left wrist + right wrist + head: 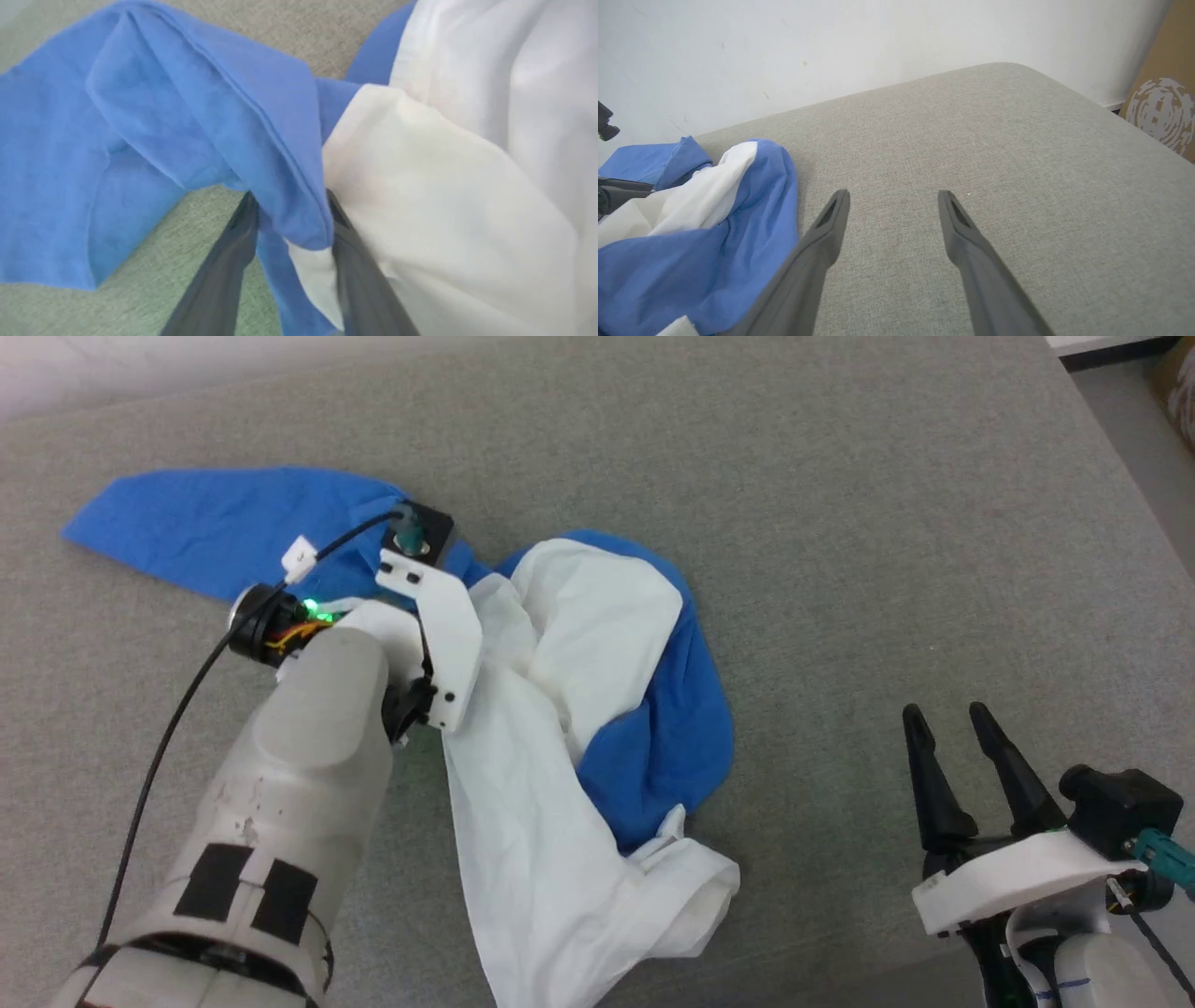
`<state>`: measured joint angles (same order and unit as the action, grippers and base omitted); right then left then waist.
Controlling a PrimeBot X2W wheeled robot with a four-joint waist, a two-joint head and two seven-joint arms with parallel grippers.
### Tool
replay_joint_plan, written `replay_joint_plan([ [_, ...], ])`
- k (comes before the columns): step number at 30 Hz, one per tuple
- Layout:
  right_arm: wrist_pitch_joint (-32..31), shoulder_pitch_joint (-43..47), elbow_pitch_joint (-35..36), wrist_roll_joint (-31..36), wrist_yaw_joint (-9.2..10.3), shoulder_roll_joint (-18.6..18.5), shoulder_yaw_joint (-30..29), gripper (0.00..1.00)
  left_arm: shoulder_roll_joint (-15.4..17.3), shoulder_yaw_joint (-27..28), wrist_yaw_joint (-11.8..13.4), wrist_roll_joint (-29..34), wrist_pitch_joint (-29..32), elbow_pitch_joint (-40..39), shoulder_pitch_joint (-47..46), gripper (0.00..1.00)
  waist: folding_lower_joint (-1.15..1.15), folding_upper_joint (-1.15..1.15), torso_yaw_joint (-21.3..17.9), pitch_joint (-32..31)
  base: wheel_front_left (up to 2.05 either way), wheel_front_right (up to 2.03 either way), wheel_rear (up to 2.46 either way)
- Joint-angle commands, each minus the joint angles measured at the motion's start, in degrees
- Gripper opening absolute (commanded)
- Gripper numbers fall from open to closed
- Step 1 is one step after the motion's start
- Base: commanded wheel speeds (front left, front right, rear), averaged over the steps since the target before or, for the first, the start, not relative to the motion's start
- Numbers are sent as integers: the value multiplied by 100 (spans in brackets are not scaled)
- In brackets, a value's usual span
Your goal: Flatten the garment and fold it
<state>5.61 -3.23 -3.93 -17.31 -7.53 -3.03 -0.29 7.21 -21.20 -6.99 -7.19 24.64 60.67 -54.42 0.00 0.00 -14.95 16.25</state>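
The garment [597, 644], white with bright blue sleeves, lies crumpled on the grey surface [840, 504]. One blue sleeve is spread out to the far left and the white body trails toward the near edge. My left arm reaches over it, and its wrist mount [439, 616] hides the fingers. In the left wrist view my left gripper [289, 196] straddles a raised fold of the garment [187, 116] where blue meets white, jaws still apart. My right gripper [945, 714] hovers open at the near right, well clear of the cloth. It stands open [892, 193] over bare surface, with the garment [714, 224] at its left.
The grey surface ends at a rounded far-right corner [1008, 70] with a white wall [831, 42] behind it. A brown cardboard box [1162, 107] stands beyond the right edge. Floor [1139, 448] shows past the right edge.
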Motion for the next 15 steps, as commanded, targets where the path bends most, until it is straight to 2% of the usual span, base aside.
replay_joint_plan([
  [1,11,-69,-26,-18,4,14,-16,100,149,-1,10,-51,-362,105,390,0,0,0,78,-162,0,0,0],
  [2,3,-64,-36,-14,4,14,-16,100,166,79,51,-122,-670,-2,420,0,0,0,93,-220,0,0,0],
  [3,3,-64,-36,-14,4,14,-16,100,166,79,51,-122,-670,-2,420,0,0,0,93,-220,0,0,0],
  [6,-48,4,-42,21,4,15,-52,100,201,351,142,-374,-1636,-403,601,0,0,0,165,-430,0,0,0],
  [9,-119,157,-6,71,4,15,-133,100,298,564,267,-545,-2312,-837,927,0,0,0,284,-651,0,0,0],
  [15,-353,466,187,154,4,15,-174,100,578,1048,671,-915,-2794,-1943,2184,0,0,0,463,-900,0,0,0],
])
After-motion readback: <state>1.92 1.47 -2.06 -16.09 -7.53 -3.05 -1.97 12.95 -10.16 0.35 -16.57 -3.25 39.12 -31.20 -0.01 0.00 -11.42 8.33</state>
